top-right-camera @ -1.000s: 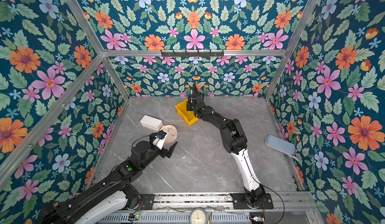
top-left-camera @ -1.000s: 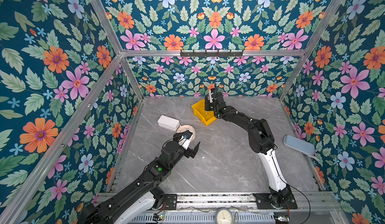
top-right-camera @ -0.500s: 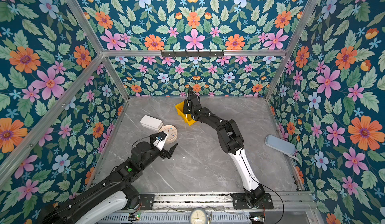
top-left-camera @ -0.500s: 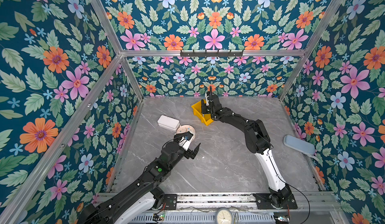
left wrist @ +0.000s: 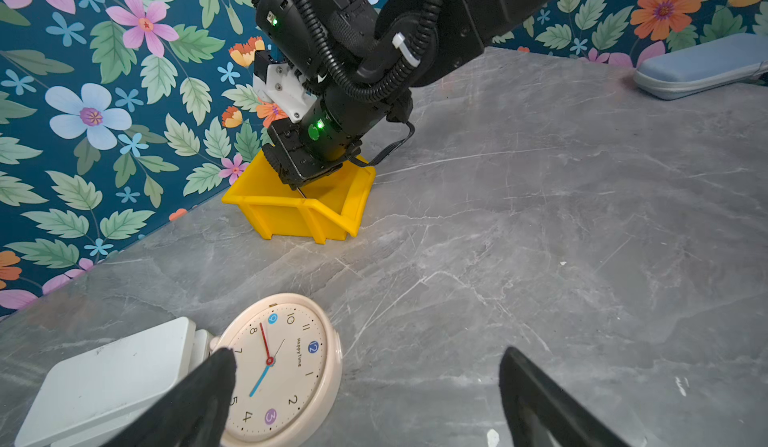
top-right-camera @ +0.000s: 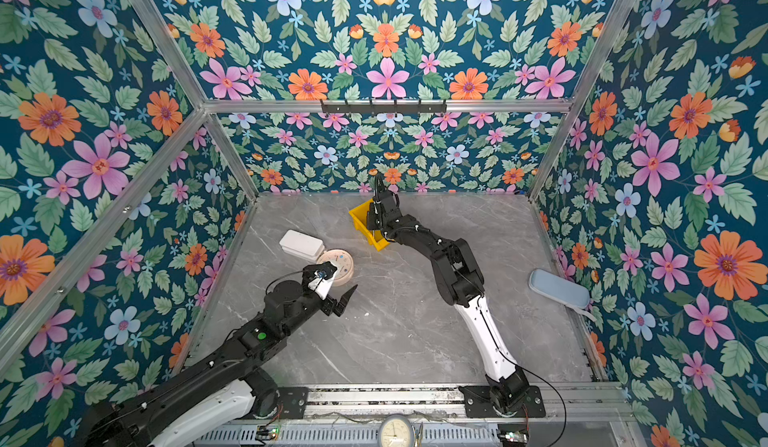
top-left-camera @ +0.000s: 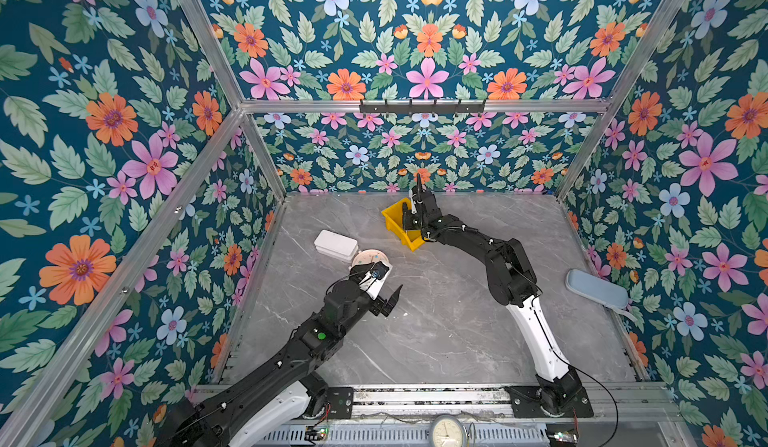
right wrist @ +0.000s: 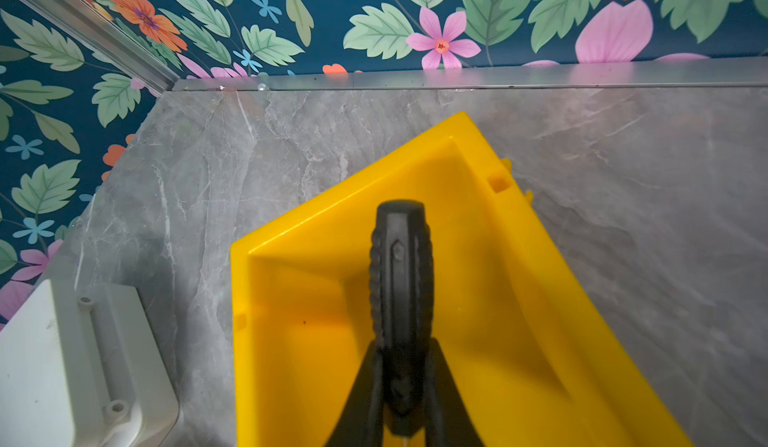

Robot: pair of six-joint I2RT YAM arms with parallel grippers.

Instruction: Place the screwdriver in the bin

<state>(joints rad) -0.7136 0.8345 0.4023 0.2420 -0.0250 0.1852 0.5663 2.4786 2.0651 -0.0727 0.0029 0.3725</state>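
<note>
The yellow bin (top-left-camera: pixel 392 216) (top-right-camera: pixel 360 217) stands near the back wall in both top views. My right gripper (right wrist: pixel 405 345) hangs over its inside, shut on the black handle of the screwdriver (right wrist: pixel 401 282), which sticks out past the fingertips above the bin's floor (right wrist: pixel 299 341). In the left wrist view the thin grey shaft (left wrist: pixel 301 192) pokes out below the right gripper into the bin (left wrist: pixel 291 216). My left gripper (left wrist: pixel 365 353) (top-left-camera: pixel 388 297) stands open over the table beside the clock, holding nothing.
A cream round clock (left wrist: pixel 286 366) (top-left-camera: pixel 370 258) lies beside a flat white box (top-left-camera: pixel 336 244) (left wrist: pixel 104 382) left of the middle. A pale blue case (top-left-camera: pixel 596 289) lies by the right wall. The back wall stands close behind the bin.
My right gripper has shifted slightly left and lower over the bin with the screwdriver in it. The left arm has not moved.
</note>
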